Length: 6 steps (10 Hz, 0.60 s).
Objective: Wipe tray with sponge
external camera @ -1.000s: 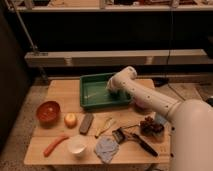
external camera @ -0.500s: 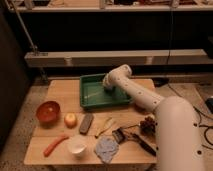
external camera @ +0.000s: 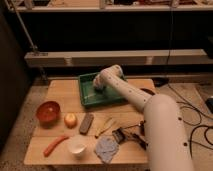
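The green tray (external camera: 89, 95) sits at the back middle of the wooden table (external camera: 55, 90). My white arm reaches from the lower right across the table into the tray. My gripper (external camera: 100, 86) is down inside the tray, near its middle and toward the back rim. The sponge is hidden under the gripper and does not show.
A round red bowl (external camera: 48, 111) stands at the left. An orange fruit (external camera: 70, 119), a grey bar (external camera: 86, 123), a yellowish peel (external camera: 104, 126), a carrot (external camera: 55, 145), a white cup (external camera: 76, 147), a blue cloth (external camera: 106, 148) and dark utensils (external camera: 129, 135) lie along the front.
My gripper has moved left across the tray, from its right side to near its middle. The arm has stretched further over the table.
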### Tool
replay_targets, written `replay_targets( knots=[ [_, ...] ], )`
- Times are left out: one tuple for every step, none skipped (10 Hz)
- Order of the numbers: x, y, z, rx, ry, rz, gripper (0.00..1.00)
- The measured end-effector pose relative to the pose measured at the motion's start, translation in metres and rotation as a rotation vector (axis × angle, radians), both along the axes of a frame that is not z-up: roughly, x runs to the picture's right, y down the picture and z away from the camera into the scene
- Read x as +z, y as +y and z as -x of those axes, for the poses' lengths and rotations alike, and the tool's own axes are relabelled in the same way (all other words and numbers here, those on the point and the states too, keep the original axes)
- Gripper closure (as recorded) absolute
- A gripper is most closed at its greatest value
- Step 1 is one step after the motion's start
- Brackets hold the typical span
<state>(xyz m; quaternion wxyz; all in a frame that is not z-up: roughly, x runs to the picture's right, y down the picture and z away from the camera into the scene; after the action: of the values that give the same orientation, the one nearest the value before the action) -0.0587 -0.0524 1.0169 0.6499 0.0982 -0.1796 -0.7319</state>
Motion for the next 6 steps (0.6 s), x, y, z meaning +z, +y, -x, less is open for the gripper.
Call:
replay_targets(
  knots=[
    [-0.008, -0.003, 0.006, -0.014, -0.010, -0.008, 1.00],
    [-0.021, -0.007, 0.011, -0.031, -0.022, -0.010, 1.00],
    [-0.034, -0.007, 0.015, -0.050, -0.030, -0.007, 1.00],
    [-0.046, -0.001, 0.018, -0.064, -0.036, 0.005, 1.00],
    [-0.056, 0.010, 0.018, -0.077, -0.040, 0.022, 1.00],
    [-0.062, 0.025, 0.018, -0.089, -0.042, 0.042, 1.00]
  ],
)
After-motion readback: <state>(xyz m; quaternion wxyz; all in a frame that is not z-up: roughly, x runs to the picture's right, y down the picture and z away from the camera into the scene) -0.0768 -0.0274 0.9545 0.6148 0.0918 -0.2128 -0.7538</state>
